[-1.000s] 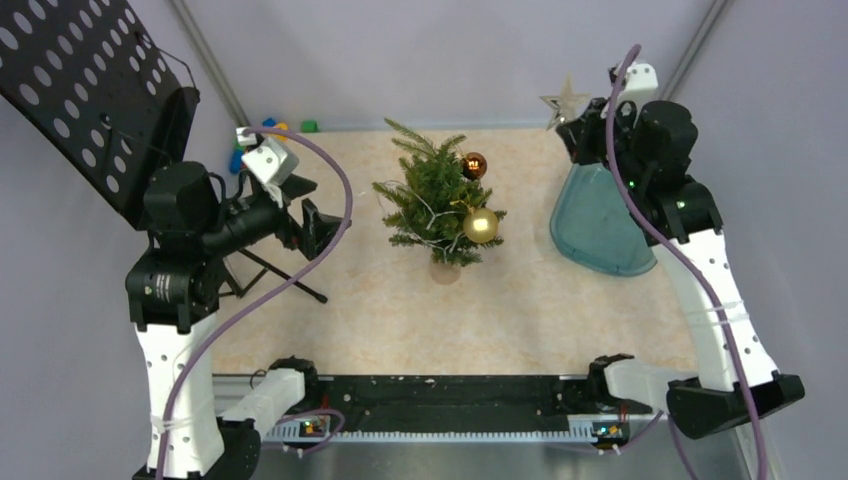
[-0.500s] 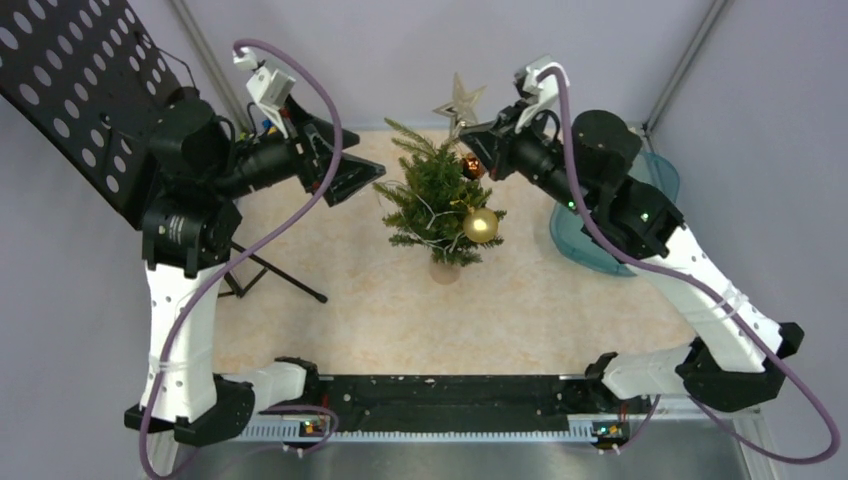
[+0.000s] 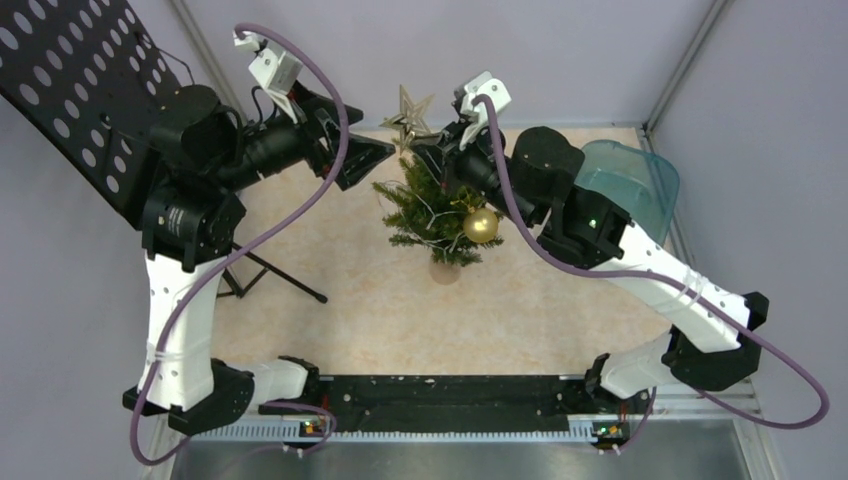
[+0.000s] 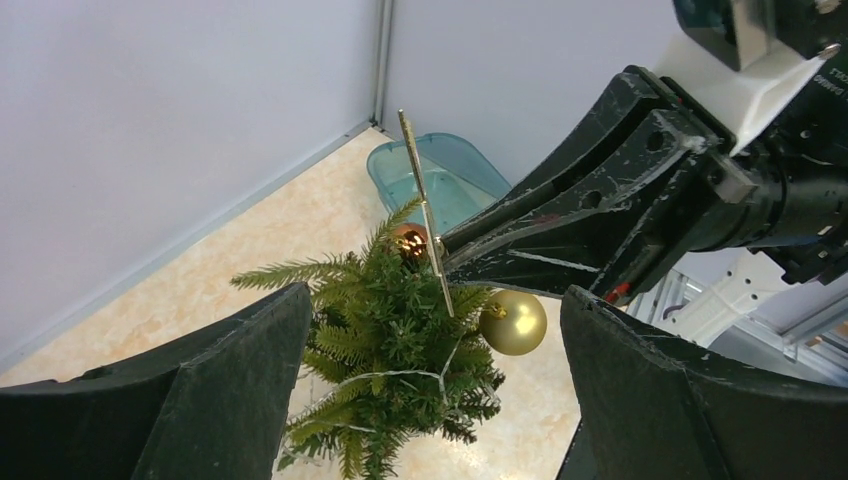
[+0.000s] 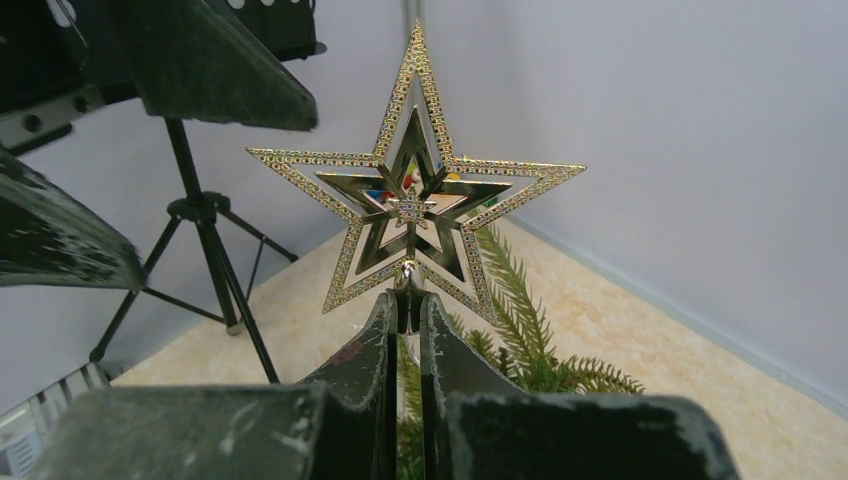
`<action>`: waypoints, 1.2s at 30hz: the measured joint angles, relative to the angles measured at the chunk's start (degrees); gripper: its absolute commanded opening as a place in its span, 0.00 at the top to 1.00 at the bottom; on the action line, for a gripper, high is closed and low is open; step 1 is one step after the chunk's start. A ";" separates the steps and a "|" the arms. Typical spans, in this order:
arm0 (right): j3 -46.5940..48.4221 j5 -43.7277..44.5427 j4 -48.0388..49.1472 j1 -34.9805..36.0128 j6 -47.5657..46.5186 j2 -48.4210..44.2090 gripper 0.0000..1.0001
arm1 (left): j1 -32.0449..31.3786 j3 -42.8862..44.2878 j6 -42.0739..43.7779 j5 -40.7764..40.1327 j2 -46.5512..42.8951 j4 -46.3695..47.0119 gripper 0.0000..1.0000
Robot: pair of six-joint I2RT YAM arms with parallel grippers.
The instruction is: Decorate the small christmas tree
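Observation:
The small christmas tree [image 3: 435, 205] stands upright mid-table with a gold ball [image 3: 481, 225] and a white wire on it. My right gripper [image 3: 428, 135] is shut on the stem of a gold star [image 3: 408, 110], held just above and left of the treetop. In the right wrist view the star [image 5: 412, 200] stands upright over the shut fingertips [image 5: 440, 320], with tree branches [image 5: 510, 330] below. My left gripper [image 3: 365, 160] is open and empty, left of the treetop. In its view the tree [image 4: 390, 350], gold ball [image 4: 515, 322], copper ball [image 4: 410, 240] and edge-on star [image 4: 425, 240] lie beyond its jaws.
A teal bin [image 3: 630, 185] sits at the back right, also in the left wrist view [image 4: 440, 175]. A black perforated stand [image 3: 80, 90] on tripod legs [image 3: 275, 280] is at the left. Grey walls close the back and sides.
My right arm carried the star left from over the teal bin to just above the treetop. My left arm rose and swung right toward the tree, jaws open.

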 measured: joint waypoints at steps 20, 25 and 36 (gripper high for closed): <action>-0.33 2.69 4.94 3.50 -1.05 0.68 1.00 | -1.05 0.07 -5.05 3.54 3.02 5.51 0.35; -0.31 3.02 5.09 4.20 -1.90 2.29 1.00 | -1.07 0.07 -5.62 3.32 3.30 6.21 0.49; -0.33 3.91 5.70 4.20 -2.54 2.75 1.00 | -1.14 -3.69 -5.81 3.10 3.65 6.36 0.63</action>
